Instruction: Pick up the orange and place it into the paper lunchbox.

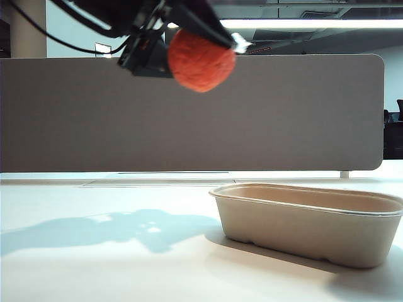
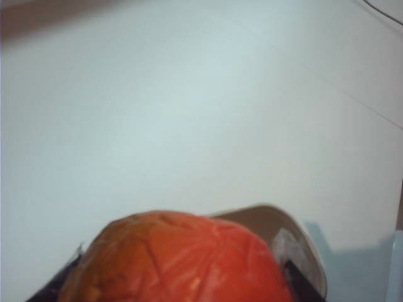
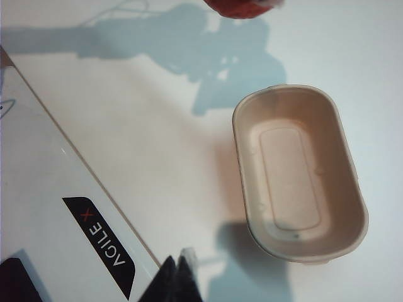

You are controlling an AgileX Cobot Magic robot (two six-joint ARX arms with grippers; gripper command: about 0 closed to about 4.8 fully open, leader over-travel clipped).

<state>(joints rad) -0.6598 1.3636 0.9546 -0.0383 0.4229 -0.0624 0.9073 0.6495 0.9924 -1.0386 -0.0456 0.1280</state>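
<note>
Seen high above the white table [image 1: 94, 264]: the orange [image 1: 200, 61], clamped in the left gripper [image 1: 189, 47], well clear of the surface and to the left of the paper lunchbox [image 1: 308, 223] in the exterior view. Probably carried at this height so as to pass over the rolled rim without knocking it. Lunchbox standing flat and upright on the table, nothing inside, as shown clearly in the right wrist view [image 3: 299, 173]. Not yet over the box, so some sideways travel and then a lowering judged to be left.

Left gripper: spread wide, but only because of the thick fruit between the fingers; grasping the orange [image 2: 176, 258] on both sides, one dark finger [image 2: 296, 251] pressed against its skin.

Right gripper [image 3: 179, 277]: hanging over the near edge of the table, beside the lunchbox, touching nothing; dark fingertips close together at the picture's edge, looking closed and holding nothing
</note>
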